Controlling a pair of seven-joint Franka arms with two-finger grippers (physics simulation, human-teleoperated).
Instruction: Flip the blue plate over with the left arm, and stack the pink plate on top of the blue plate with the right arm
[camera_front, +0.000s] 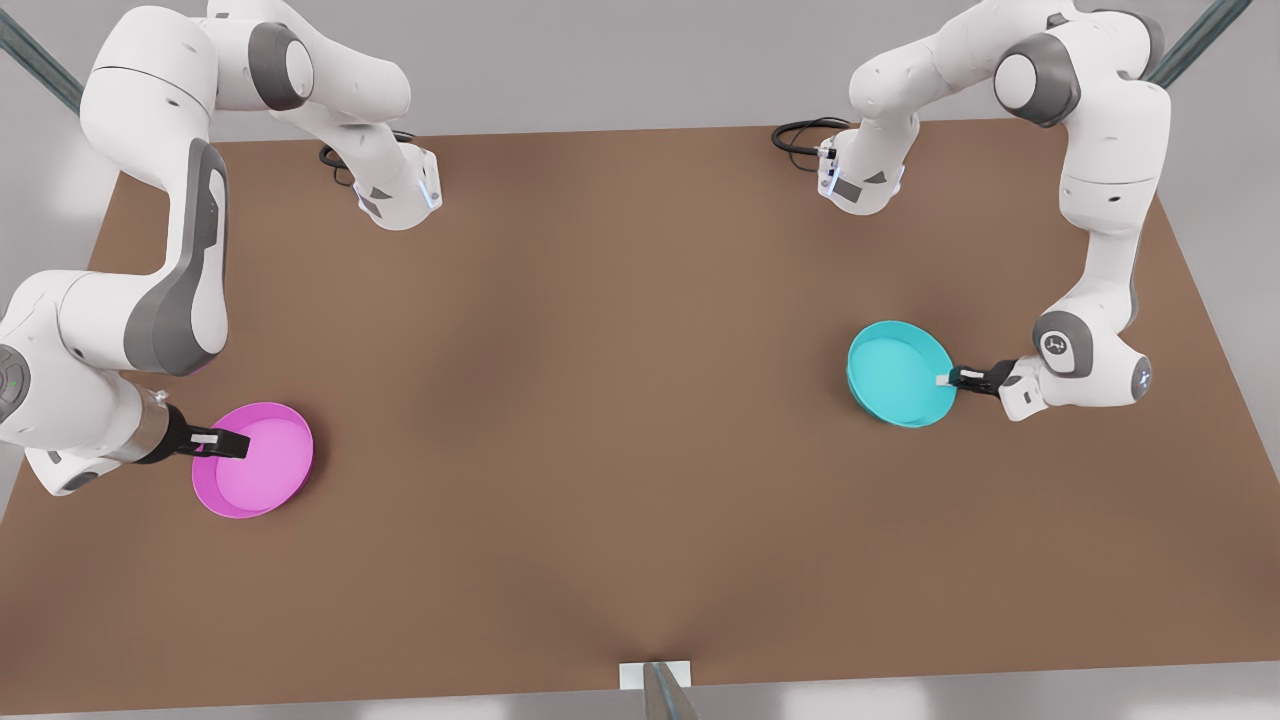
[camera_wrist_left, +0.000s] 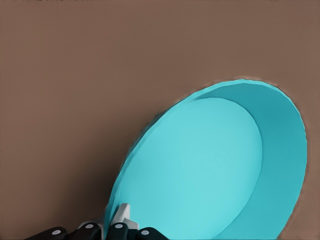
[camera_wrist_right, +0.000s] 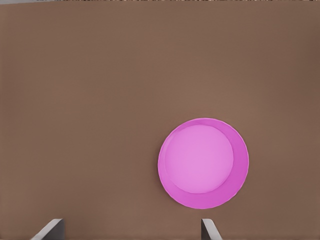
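As I read the front view from its left edge, the right arm reaches in at lower left, and the right gripper (camera_front: 222, 441) lies over the left rim of the pink plate (camera_front: 262, 470). The pink plate sits flat on the brown counter (camera_front: 600, 400), open side up, in the lower left of the frame. In the right wrist view I see the gripper's two grey fingers (camera_wrist_right: 50, 229) spread wide, with the plate ahead of them and apart from both. Nothing is held in the right gripper.

Centre of the counter: bare brown surface.

On the front view's right, at mid height, the blue plate (camera_front: 895, 375) is tilted, its hollow side turned toward the frame's upper left. The left arm comes in from the right edge, and the left gripper (camera_front: 948, 379) meets the plate at its right rim. In the left wrist view the fingers (camera_wrist_left: 121, 214) are pressed together on that rim, one light pad inside the dish. The cyan hollow stretches away from them over the counter.
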